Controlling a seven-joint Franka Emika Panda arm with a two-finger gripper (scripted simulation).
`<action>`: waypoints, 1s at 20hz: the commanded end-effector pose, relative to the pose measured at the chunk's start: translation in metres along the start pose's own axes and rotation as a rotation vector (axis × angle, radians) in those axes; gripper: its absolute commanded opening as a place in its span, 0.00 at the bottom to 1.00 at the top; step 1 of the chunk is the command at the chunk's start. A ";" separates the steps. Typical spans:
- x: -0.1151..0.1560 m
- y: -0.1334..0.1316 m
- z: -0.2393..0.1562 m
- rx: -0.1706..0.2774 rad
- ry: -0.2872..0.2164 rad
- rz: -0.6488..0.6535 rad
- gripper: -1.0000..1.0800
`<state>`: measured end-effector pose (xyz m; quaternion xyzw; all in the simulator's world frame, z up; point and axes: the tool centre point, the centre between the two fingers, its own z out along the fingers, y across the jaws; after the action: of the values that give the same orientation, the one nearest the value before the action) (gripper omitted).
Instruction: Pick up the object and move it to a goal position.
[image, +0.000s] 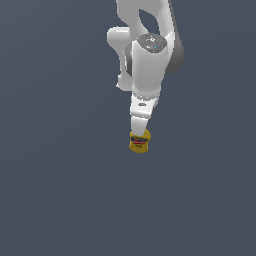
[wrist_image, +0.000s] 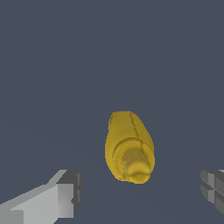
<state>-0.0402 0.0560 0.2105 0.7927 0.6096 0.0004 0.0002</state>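
Between the wide-open fingers (wrist_image: 65, 194) of the gripper (wrist_image: 140, 192) sits the mustard bottle (wrist_image: 129, 146), touching neither

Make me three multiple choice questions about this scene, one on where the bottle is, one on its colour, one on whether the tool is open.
1. Where is the mustard bottle relative to the tool?
A. Between its spread fingers, untouched
B. Clamped in it
C. Out of both views

2. What colour is the bottle's cap?
A. Red
B. Yellow
C. White

3. What state is the tool in?
A. Shut empty
B. Shut on the bottle
C. Open

Answers: 1 A, the wrist view shows gaps on both sides of the bottle. 2 B, the cap matches the yellow body. 3 C, the fingers sit far apart.
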 end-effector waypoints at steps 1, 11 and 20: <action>0.000 -0.001 0.010 0.001 0.000 -0.001 0.96; 0.000 0.000 0.040 0.001 0.000 -0.004 0.96; 0.000 0.000 0.040 0.001 0.000 -0.004 0.00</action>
<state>-0.0400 0.0559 0.1712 0.7917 0.6109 0.0005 0.0002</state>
